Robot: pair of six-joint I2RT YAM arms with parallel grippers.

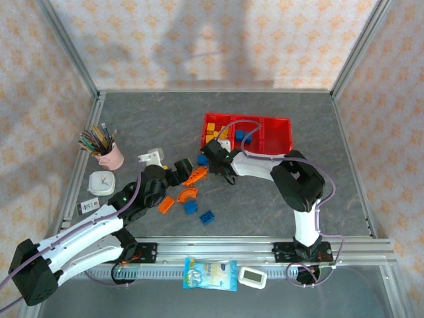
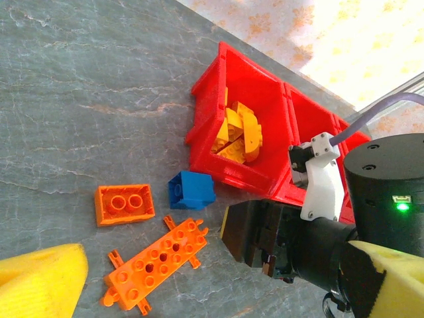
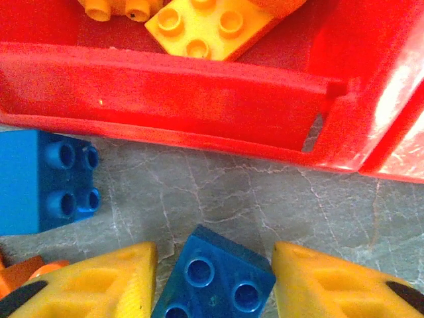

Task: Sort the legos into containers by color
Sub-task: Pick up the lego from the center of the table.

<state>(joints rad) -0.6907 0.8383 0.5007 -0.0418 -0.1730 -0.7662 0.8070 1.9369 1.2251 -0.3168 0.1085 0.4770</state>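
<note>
R gripper [image 3: 215, 258] set narrow round a blue brick [image 3: 212, 285]: pick step.
Brick sits on the table [image 3: 218, 192] between the pads, just short of the red bins' [image 3: 172, 93] near wall; firm hold or not, can't tell. Bin ahead holds yellow bricks [image 3: 205, 26]. Next, prob.: squeeze, lift clear of the wall, carry past to where blue goes.
</note>
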